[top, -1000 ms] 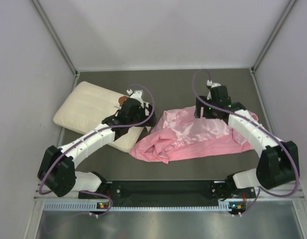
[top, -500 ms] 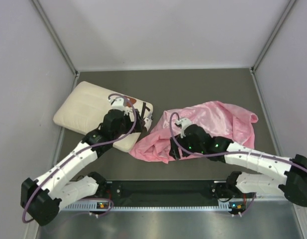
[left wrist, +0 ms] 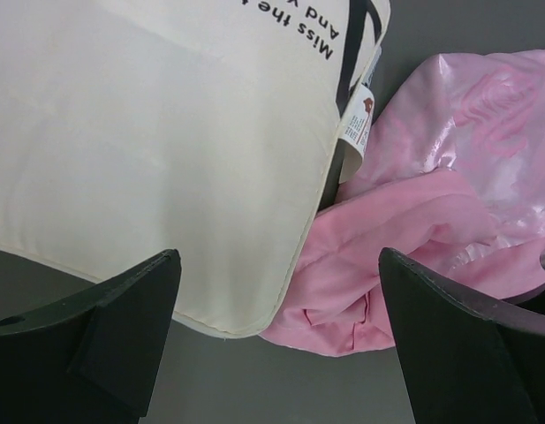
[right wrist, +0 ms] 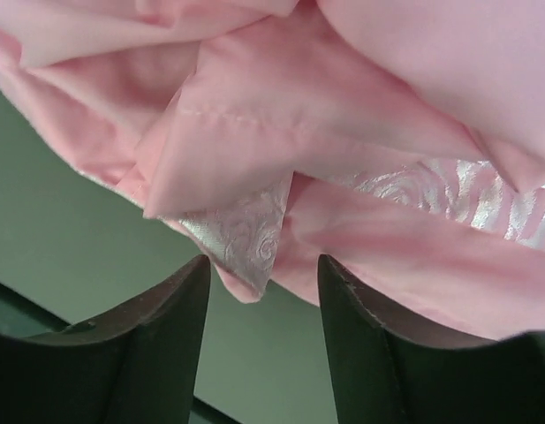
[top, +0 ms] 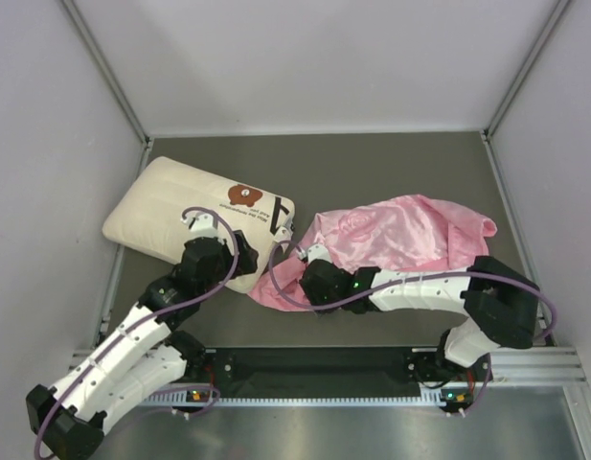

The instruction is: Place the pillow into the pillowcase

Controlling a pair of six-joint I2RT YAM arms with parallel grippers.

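Note:
The cream pillow (top: 175, 216) lies at the left of the table, its brown print and black text at its right end. The pink pillowcase (top: 400, 235) lies crumpled to its right, touching the pillow's near right corner. My left gripper (top: 247, 253) is open and empty, just above that corner. In the left wrist view the gripper (left wrist: 281, 353) frames the pillow (left wrist: 166, 141), its tag (left wrist: 356, 124) and the pillowcase (left wrist: 431, 203). My right gripper (top: 293, 278) is closing at the pillowcase's near left edge. In the right wrist view the gripper (right wrist: 263, 300) has a hem corner (right wrist: 246, 234) hanging between its tips, ungripped.
White walls (top: 56, 192) close in the grey table (top: 352, 172) on the left, right and back. A black and metal rail (top: 314, 369) with the arm bases runs along the near edge.
The left gripper has drawn back over the pillow toward its near right corner. The right arm has swung from the far right to the pillowcase's near left edge. The pillowcase lies much as before.

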